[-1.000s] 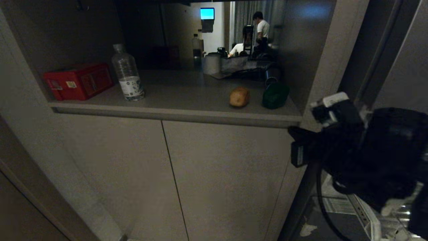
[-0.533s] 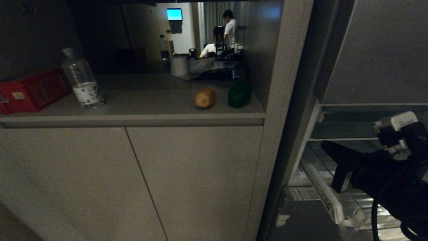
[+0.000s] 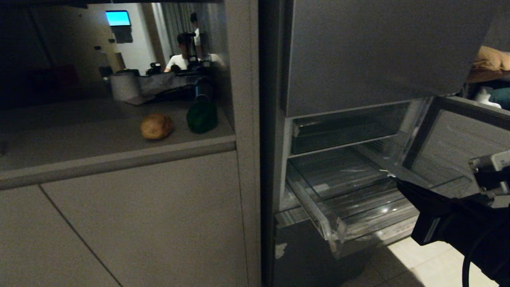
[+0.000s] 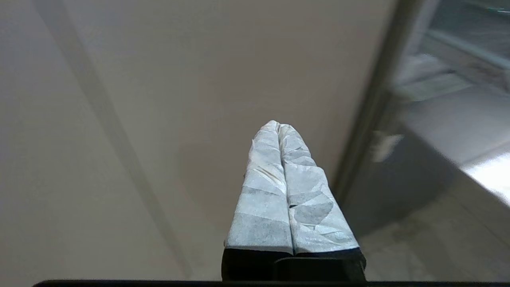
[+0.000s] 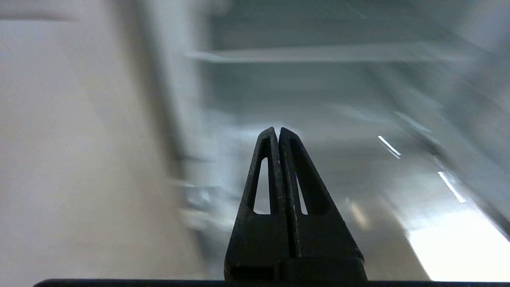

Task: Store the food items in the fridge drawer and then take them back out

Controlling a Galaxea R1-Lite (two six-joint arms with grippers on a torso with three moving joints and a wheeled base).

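**Drawer out, food not yet stored**

The fridge [image 3: 358, 52] filled the right of the frame, its clear fridge drawer [image 3: 350, 199] pulled out at centre right. On the counter [image 3: 99, 159] at left sat the potato [image 3: 156, 126] and green pepper [image 3: 202, 116], just beside each other. The right hand [image 3: 394, 181], clenched and empty, pointed at the drawer; the left hand [image 4: 279, 125], parked, was clenched too. Next, I judged: a swing left, fingers parted, for the potato.

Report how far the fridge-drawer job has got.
Done: the clear fridge drawer stands pulled out and looks empty.
In hand: nothing is held. The right gripper is shut and empty, by the drawer's front edge; the left gripper is shut, facing a cabinet front.
Left: the potato and green pepper sit on the counter, so storing and retrieving both remain.
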